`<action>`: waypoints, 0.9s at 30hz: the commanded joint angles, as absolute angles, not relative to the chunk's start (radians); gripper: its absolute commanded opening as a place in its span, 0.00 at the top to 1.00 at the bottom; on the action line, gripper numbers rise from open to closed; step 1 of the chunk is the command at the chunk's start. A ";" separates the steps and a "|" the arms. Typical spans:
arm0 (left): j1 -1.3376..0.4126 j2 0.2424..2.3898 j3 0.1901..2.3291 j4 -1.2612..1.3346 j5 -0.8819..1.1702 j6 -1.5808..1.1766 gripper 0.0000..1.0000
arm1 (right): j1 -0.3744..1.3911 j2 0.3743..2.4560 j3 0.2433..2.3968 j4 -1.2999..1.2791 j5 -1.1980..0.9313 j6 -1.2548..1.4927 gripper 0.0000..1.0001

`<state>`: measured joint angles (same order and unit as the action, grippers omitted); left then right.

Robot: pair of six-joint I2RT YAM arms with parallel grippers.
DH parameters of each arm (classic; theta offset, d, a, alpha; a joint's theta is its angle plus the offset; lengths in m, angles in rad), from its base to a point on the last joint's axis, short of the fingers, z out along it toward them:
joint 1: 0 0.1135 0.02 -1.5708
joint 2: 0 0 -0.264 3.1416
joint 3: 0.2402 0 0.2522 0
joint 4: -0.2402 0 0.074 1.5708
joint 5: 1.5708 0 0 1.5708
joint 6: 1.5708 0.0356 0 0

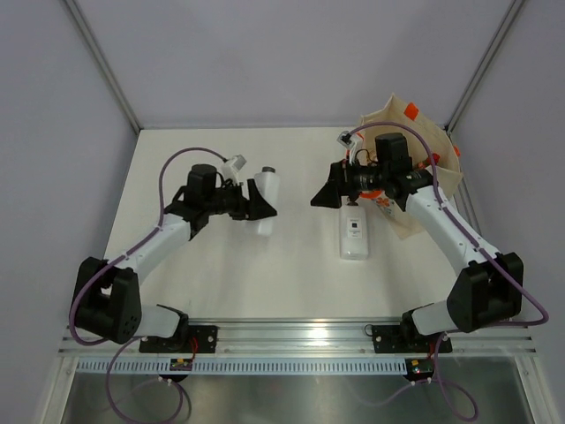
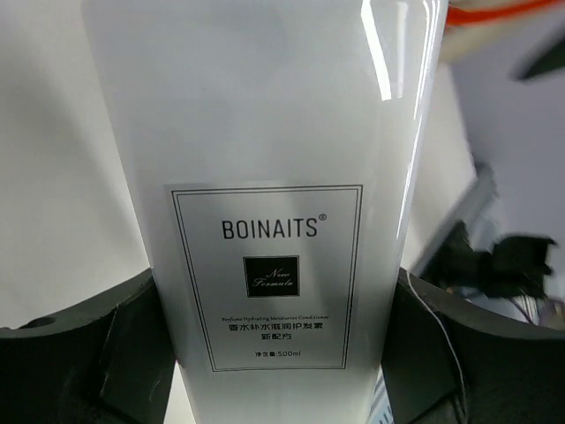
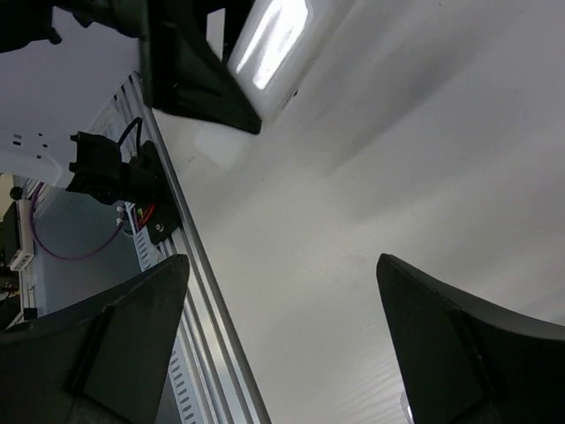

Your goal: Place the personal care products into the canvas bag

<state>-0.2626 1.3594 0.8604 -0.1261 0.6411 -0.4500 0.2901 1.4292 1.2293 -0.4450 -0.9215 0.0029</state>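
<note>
White surface (image 1: 221, 265), grey walls around. Left pincer (image 1: 263, 201) clamped on white BOINAITS conditioner bottle (image 2: 265, 132), left of centre. Right pincer (image 1: 325, 190) apart, empty, over centre. Flat white bottle (image 1: 355, 234) lying right of centre. Canvas bag (image 1: 424, 132) at far right corner.

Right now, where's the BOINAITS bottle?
In the top view the BOINAITS bottle is left of centre, in the left gripper; the left wrist view shows its fingers against both sides. Another white bottle lies to its right.
</note>
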 commanded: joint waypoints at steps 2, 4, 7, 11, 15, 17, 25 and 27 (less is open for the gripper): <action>-0.440 1.307 0.854 0.260 0.761 -0.537 1.00 | 0.351 1.395 1.192 -0.302 -0.672 0.413 0.01; -0.483 1.319 0.854 0.281 0.710 -0.528 1.00 | 0.397 1.364 1.175 -0.284 -0.503 0.528 0.01; -0.531 1.344 0.861 0.320 0.678 -0.538 1.00 | 0.446 1.348 1.201 -0.320 -0.335 0.609 0.00; -0.563 1.356 0.859 0.341 0.657 -0.548 1.00 | 0.471 1.367 1.192 -0.307 -0.365 0.675 0.00; -0.592 1.365 0.871 0.321 0.624 -0.538 1.00 | 0.505 1.391 1.193 -0.278 -0.334 0.663 0.01; -0.600 1.373 0.871 0.319 0.624 -0.541 1.00 | 0.523 1.420 1.216 -0.310 -0.325 0.663 0.01; -0.618 1.344 0.864 0.302 0.543 -0.551 0.99 | 0.548 1.514 1.287 -0.359 -0.344 0.650 0.33; -0.620 1.333 0.859 0.305 0.522 -0.558 0.86 | 0.548 1.503 1.281 -0.348 -0.348 0.640 0.54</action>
<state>-0.6174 1.3945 0.8307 0.1211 0.5541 -0.5343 0.5381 1.5173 1.2434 -0.3485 -0.3527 0.6563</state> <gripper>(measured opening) 0.776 0.565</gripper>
